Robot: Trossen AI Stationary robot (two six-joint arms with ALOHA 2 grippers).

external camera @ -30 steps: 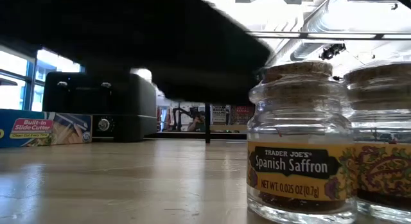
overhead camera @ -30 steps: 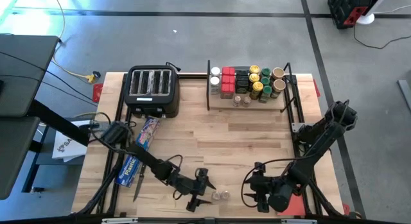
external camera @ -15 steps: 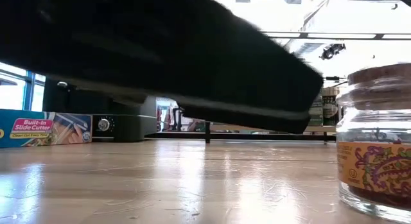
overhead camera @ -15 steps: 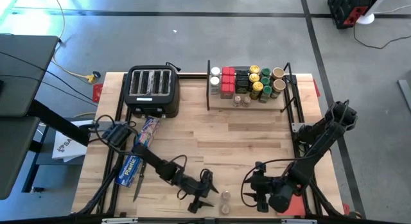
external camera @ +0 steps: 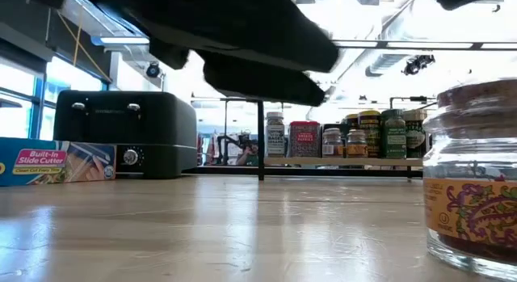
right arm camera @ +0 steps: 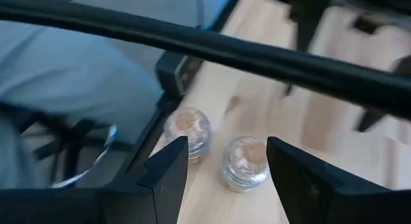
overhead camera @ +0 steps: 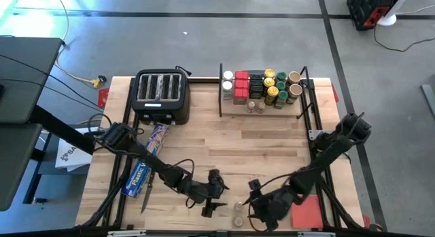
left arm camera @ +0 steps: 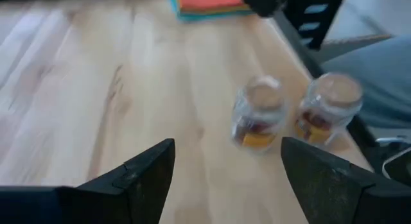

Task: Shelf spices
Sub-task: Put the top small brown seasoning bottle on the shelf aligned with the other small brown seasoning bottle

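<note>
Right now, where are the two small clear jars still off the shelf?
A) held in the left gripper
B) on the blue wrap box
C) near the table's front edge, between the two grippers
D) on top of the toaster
C: the two small clear jars stand on bare wood by the front edge, with the left gripper open beside them and the right gripper open on the other side.

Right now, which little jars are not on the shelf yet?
The two tiny clear jars at the table's near edge, between both pincers. All other spices already stand on the shelf.
</note>
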